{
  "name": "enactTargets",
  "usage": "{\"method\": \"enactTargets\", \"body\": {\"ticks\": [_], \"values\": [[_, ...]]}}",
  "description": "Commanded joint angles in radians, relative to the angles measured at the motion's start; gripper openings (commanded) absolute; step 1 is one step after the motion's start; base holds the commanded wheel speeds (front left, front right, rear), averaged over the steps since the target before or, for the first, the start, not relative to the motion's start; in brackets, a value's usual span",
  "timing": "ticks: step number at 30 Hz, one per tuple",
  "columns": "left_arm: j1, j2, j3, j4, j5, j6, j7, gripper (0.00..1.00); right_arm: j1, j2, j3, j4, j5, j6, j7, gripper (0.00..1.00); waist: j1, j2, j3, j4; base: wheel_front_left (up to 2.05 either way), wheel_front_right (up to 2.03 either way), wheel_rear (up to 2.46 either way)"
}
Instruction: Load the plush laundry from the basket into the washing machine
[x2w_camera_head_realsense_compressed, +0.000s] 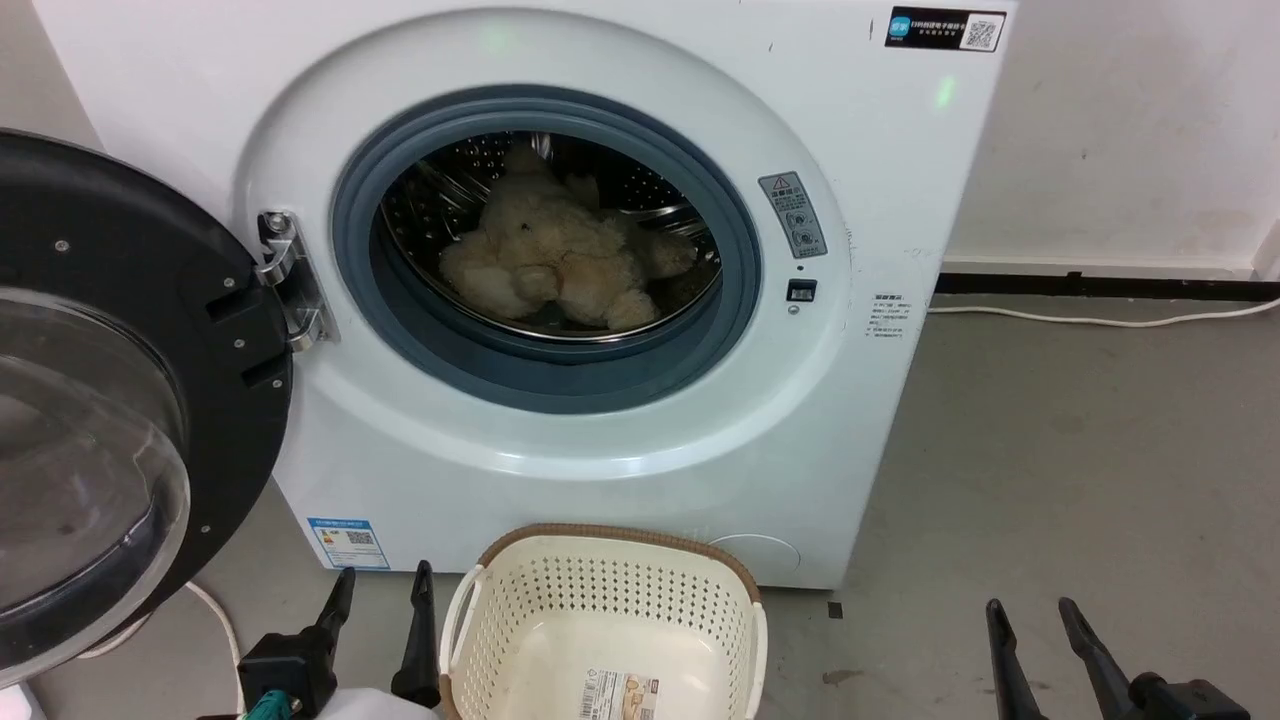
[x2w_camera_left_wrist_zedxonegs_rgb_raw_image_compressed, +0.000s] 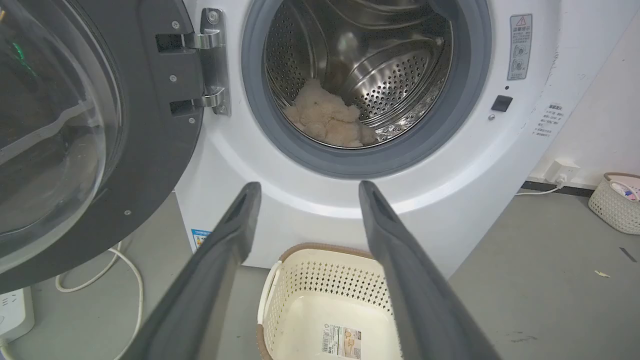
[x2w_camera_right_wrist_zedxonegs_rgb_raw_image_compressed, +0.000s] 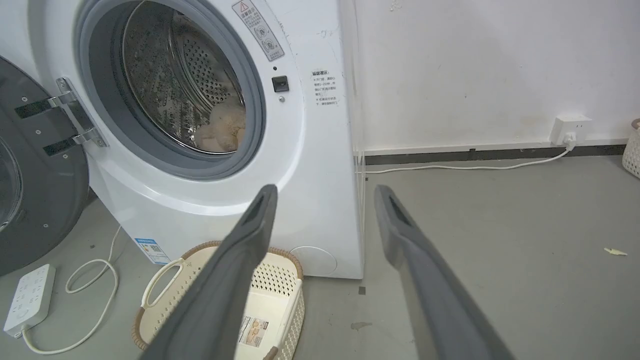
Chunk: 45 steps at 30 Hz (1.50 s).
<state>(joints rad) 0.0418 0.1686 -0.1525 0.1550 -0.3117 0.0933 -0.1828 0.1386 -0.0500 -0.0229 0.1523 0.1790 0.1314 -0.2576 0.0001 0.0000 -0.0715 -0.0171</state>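
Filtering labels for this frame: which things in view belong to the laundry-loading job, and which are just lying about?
Job:
- plush laundry, inside the washing machine
- door, open
- basket, empty
- left hand and right hand, both open

Lying about:
- power strip
- wall socket
- white cable
- second basket

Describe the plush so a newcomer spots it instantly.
Start at the big white washing machine, door swung open. Inside its steel drum lies the plush laundry. It is shaggy and cream-beige, unlike the smooth perforated plastic basket on the floor in front.
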Motion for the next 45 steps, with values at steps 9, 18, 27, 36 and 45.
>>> {"method": "enactTargets", "body": {"ticks": [9,18,27,36,45], "values": [[-0.001,-0.002,0.002,-0.002,0.006,-0.001,0.001,0.00,-0.002,0.000,0.001,-0.001,0.002,0.000,0.005,0.00,0.0000,0.0000,0.004,0.001,0.00,0.00,0.00],[-0.004,-0.011,0.013,-0.013,0.028,-0.008,0.014,0.00,-0.012,0.000,0.002,-0.012,-0.011,0.000,0.023,0.00,0.0000,0.0000,0.009,0.002,0.00,0.00,0.00],[-0.007,-0.019,0.024,-0.024,0.050,-0.015,0.027,0.00,-0.022,0.000,0.004,-0.023,-0.024,0.000,0.042,0.00,0.0000,0.0000,0.014,0.003,0.00,0.00,0.00],[-0.010,-0.028,0.035,-0.035,0.073,-0.021,0.041,0.00,-0.032,0.000,0.005,-0.034,-0.037,0.000,0.060,0.00,0.0000,0.0000,0.019,0.005,0.00,0.00,0.00],[-0.013,-0.036,0.046,-0.046,0.095,-0.028,0.054,0.00,-0.042,0.000,0.007,-0.045,-0.051,0.000,0.079,0.00,0.0000,0.0000,0.024,0.006,0.00,0.00,0.00]]}}
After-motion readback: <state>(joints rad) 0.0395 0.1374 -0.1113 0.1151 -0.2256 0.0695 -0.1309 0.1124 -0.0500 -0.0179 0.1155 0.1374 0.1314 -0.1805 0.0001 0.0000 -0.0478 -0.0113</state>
